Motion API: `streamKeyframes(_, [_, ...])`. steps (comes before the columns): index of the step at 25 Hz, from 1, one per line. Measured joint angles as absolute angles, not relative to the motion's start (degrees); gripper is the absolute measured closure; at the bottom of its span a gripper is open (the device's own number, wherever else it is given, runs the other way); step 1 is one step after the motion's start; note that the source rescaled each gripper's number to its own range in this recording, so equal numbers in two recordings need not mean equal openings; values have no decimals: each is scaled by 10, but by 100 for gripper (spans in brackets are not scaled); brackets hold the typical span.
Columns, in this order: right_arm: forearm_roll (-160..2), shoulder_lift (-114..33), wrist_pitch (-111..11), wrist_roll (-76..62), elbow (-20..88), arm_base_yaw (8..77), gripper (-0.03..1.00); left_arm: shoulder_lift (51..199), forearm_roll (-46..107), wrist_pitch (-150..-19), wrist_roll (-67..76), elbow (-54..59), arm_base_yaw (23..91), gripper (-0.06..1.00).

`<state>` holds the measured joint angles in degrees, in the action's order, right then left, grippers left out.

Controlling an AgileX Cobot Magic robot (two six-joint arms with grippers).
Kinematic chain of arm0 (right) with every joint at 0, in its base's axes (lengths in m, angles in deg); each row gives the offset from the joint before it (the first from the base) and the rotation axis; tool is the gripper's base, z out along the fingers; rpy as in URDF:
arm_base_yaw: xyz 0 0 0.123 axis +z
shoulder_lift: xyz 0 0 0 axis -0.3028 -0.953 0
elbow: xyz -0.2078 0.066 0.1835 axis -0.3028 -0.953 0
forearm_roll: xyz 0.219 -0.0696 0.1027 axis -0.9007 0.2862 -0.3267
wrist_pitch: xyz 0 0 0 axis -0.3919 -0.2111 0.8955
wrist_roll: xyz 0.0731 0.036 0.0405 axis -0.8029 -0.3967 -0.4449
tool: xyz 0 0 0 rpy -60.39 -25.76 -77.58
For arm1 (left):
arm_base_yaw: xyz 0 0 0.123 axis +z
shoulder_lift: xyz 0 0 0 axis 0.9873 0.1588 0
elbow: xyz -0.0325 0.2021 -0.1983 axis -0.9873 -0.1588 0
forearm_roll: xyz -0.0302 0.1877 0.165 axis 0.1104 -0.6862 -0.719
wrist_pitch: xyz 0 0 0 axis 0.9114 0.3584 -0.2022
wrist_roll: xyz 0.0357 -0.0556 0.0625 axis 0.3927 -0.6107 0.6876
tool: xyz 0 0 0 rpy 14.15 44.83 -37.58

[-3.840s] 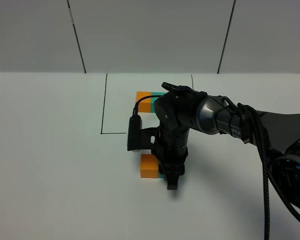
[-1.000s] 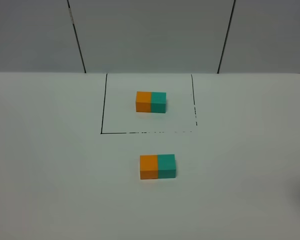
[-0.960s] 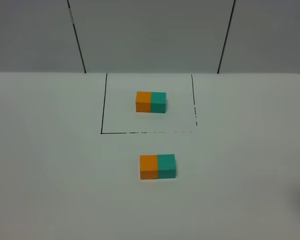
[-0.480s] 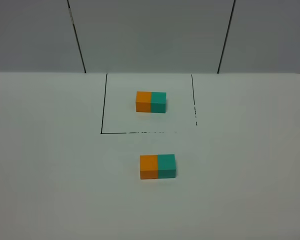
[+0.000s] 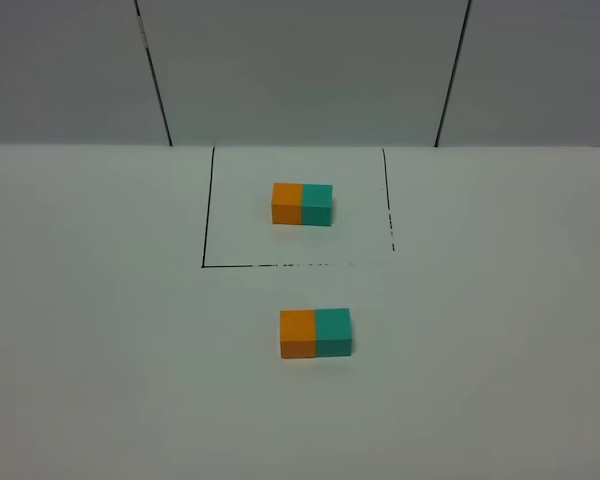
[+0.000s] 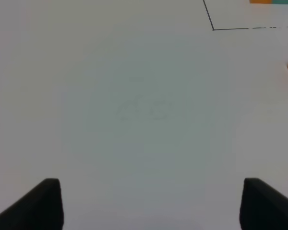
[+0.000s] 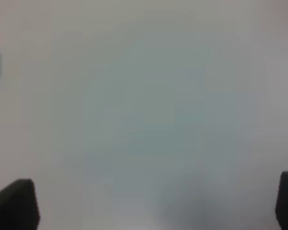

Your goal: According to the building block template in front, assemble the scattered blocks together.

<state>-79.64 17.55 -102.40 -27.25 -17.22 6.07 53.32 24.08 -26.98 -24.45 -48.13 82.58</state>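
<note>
template: the building block template (image 5: pixel 302 204) sits in the upper middle of the high view, inside the black outlined square (image 5: pixel 209 208), orange half left and teal half right, joined into one short bar.
orange block: the orange cube (image 5: pixel 297 334) lies below the square, just under the middle of the frame, outside the black line.
teal block: the teal cube (image 5: pixel 333 332) is touching the orange cube's right side, faces flush, making the same bar as the template.
table: the white table (image 5: pixel 100 330) carries both pairs, well apart from each other.
left gripper: the left gripper (image 6: pixel 151 203) has its two dark fingertips spread wide at the lower corners of its wrist view, nothing between them.
right gripper: the right gripper (image 7: pixel 156 203) likewise stands wide apart over bare table, holding nothing.
</note>
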Motion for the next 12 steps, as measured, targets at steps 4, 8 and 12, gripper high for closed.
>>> streamKeyframes(4, [-807,223,-1025,-255,-172,61,-3,533,241,-270,-244,-481,826,36])
streamKeyframes(8, [-822,256,-1021,-243,-180,61,-3,533,241,-270,-244,-481,826,36])
streamKeyframes(12, [-822,273,-1020,-243,-181,74,-2,533,241,-270,-244,-481,826,36])
